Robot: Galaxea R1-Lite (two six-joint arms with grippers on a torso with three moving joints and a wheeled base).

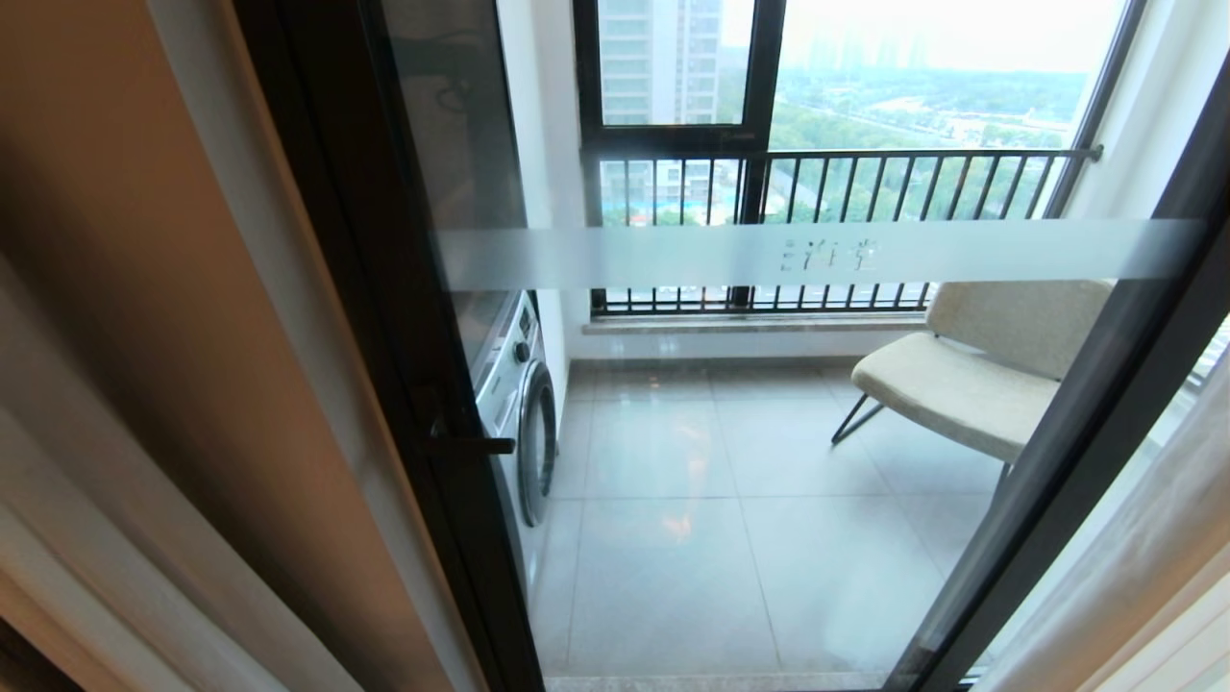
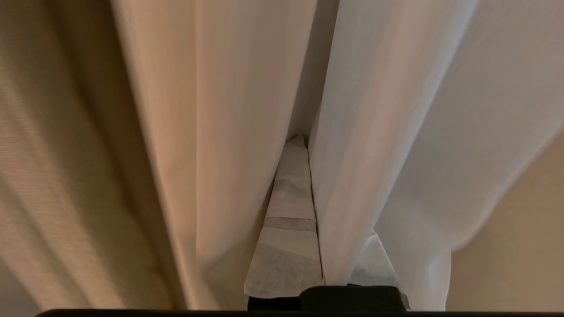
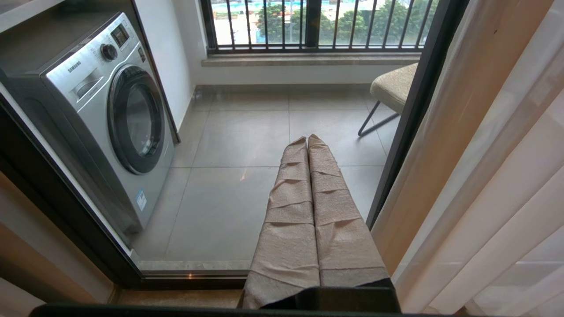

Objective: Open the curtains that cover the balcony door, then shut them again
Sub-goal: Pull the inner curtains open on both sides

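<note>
Judging from the present arrangement, the curtains (image 1: 125, 365) are drawn back to the left side of the balcony door (image 1: 730, 404), with a further gathered panel at the right edge, so the glass is uncovered and the closing half of the task is taken to be in hand. The left gripper (image 2: 308, 145) is found buried among the left-hand folds, its tape-wrapped fingers (image 2: 288, 211) clenched with a fold of pale cloth pinched between them; whether the grip is secure cannot be confirmed, since only the narrow seam is shown. For a sound closure, it is advised that the cloth be carried sideways along the line of the rail rather than pulled downward or outward, with a thick fold kept deep in the jaws so that it is not lost midway. The right gripper (image 3: 307, 141) is noted low before the glass, jaws pressed together on nothing, pointing toward the balcony floor. Beyond the glass, a washing machine (image 3: 110, 114), a cushioned chair (image 1: 971, 375) and a barred window (image 1: 826, 163) are recorded; none lies in the curtain's path. The dark door handle (image 1: 471, 444) projects from the left frame and is regarded as the one likely snag point for passing fabric.
</note>
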